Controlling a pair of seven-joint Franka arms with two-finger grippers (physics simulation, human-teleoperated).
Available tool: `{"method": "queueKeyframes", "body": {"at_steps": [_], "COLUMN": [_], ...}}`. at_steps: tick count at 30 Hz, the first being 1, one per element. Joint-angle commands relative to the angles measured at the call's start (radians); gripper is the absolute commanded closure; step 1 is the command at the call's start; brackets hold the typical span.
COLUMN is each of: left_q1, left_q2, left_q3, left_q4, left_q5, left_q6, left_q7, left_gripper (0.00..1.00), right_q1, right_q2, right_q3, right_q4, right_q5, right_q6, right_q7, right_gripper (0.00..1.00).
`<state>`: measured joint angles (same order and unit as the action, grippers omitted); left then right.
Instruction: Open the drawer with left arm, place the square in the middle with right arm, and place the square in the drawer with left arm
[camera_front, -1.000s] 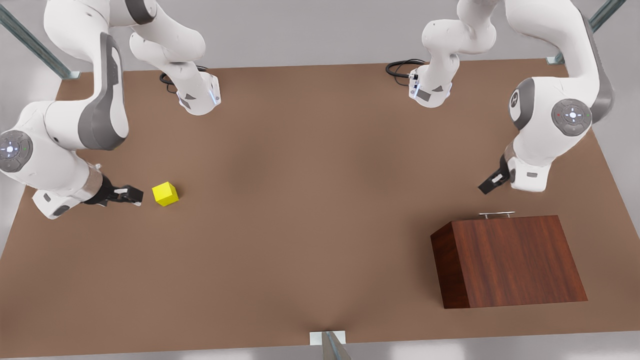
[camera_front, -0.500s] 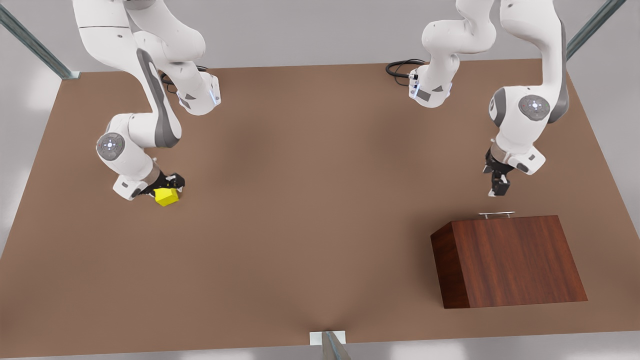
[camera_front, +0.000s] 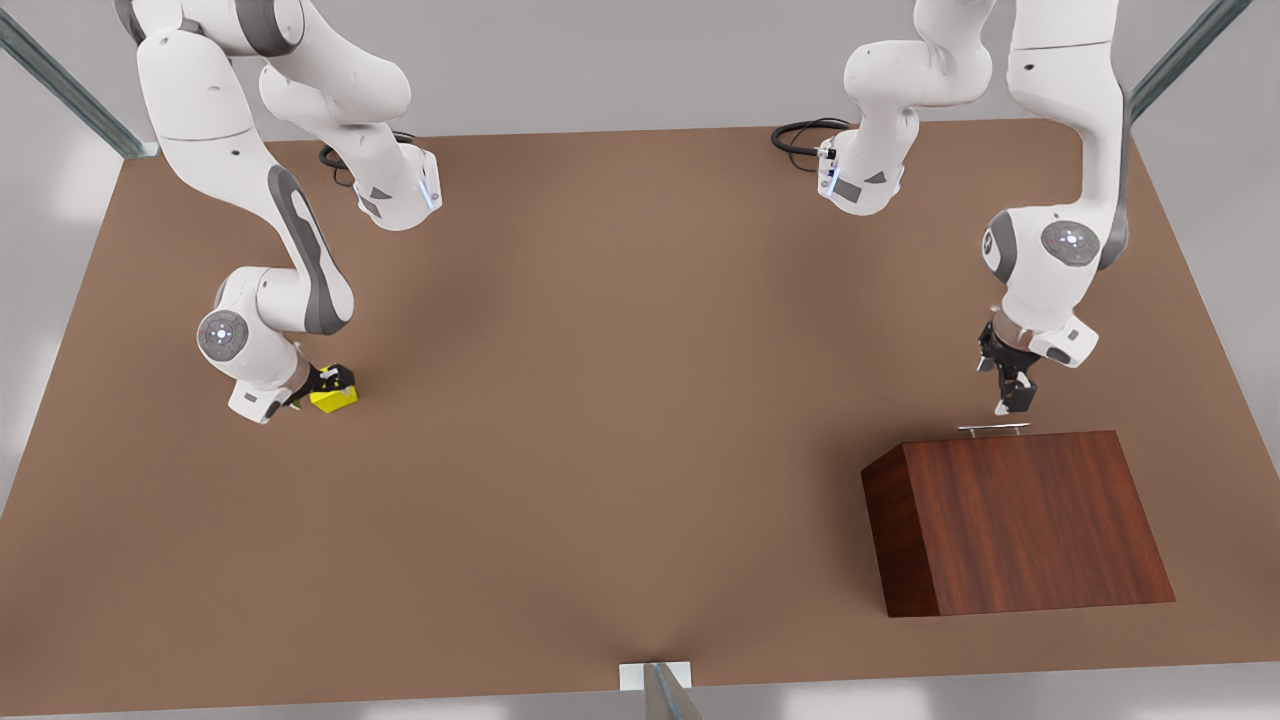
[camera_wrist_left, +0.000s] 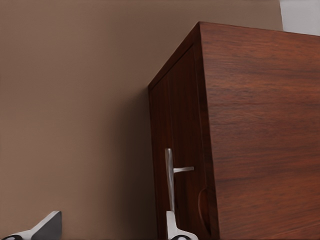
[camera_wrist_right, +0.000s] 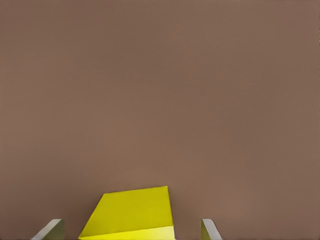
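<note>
- Step in hand, as I judge it: both arms are approaching their first targets; the drawer is looking shut and the cube is not yet lifted.
- Left gripper (camera_front: 1010, 400): hanging just above the drawer's silver bar handle (camera_front: 993, 428), near the table's (camera_front: 620, 330) front-view right edge; fingers (camera_wrist_left: 47, 226) spread wide, holding nothing, one tip right at the bar.
- Right gripper (camera_front: 325, 388): sitting low over the yellow cube (camera_front: 335, 399) near the front view's left edge; fingers parted either side of it, gaps showing, not gripping.
- Next move calls for: closing on the bar and pulling; closing on the cube and carrying it to the table's middle.
- Count: two arms, two grippers, one cube, one wooden cabinet (camera_front: 1020, 520), one handle.
</note>
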<state>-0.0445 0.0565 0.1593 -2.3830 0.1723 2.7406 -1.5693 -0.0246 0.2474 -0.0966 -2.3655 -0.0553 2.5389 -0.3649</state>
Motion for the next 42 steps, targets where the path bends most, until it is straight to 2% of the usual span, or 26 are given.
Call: {"method": "queueKeyframes", "body": {"at_steps": [1,7,16,18,20,31,34,35,37,39,40,42], "left_q1": [0.003,0.006,0.008,0.009,0.015,0.017,0.017,0.017,0.017,0.017,0.017,0.017], "left_q2": [0.002,0.046,0.095,0.102,0.118,0.115,0.091,0.082,0.074,0.072,0.072,0.071], "left_q3": [0.0,-0.001,-0.001,-0.001,-0.001,-0.001,-0.001,-0.001,-0.001,-0.001,-0.003,-0.003], "left_q4": [0.001,0.022,0.057,0.059,0.059,0.057,0.053,0.048,0.047,0.047,0.045,0.045], "left_q5": [0.001,0.001,0.001,0.001,0.001,0.003,0.003,0.003,0.003,0.003,0.003,0.003], "left_q6": [0.002,0.042,0.044,0.044,0.062,0.031,-0.002,-0.01,-0.019,-0.033,-0.038,-0.047], "left_q7": [0.0,0.0,-0.001,-0.001,-0.001,0.0,-0.001,-0.001,-0.001,-0.001,-0.001,-0.001], "left_gripper": [0.0,0.0,0.0,0.0,0.0,0.0,0.0,0.0,0.0,0.0,0.0,0.0], "right_q1": [0.0,0.002,-0.015,-0.015,-0.015,-0.014,0.078,0.129,0.138,0.169,0.172,0.27], "right_q2": [0.003,0.049,0.038,0.041,0.039,0.003,-0.033,-0.036,-0.03,0.006,0.05,0.144], "right_q3": [0.0,0.0,0.0,0.0,0.0,0.002,0.012,0.049,0.179,0.262,0.334,0.362], "right_q4": [0.0,-0.015,-0.055,-0.057,-0.057,-0.043,0.011,0.031,0.1,0.192,0.258,0.414], "right_q5": [0.0,-0.003,-0.008,-0.018,-0.018,-0.018,-0.017,-0.015,-0.014,0.0,0.0,0.002], "right_q6": [0.001,0.031,0.034,0.051,0.051,0.034,-0.083,-0.098,-0.14,-0.18,-0.189,-0.23], "right_q7": [0.0,-0.031,-0.141,-0.141,-0.141,-0.131,0.063,0.188,0.408,0.578,0.685,0.882], "right_gripper": [0.0,0.0,0.0,0.13,0.31,0.33,0.33,0.33,0.33,0.33,0.32,0.32]}}
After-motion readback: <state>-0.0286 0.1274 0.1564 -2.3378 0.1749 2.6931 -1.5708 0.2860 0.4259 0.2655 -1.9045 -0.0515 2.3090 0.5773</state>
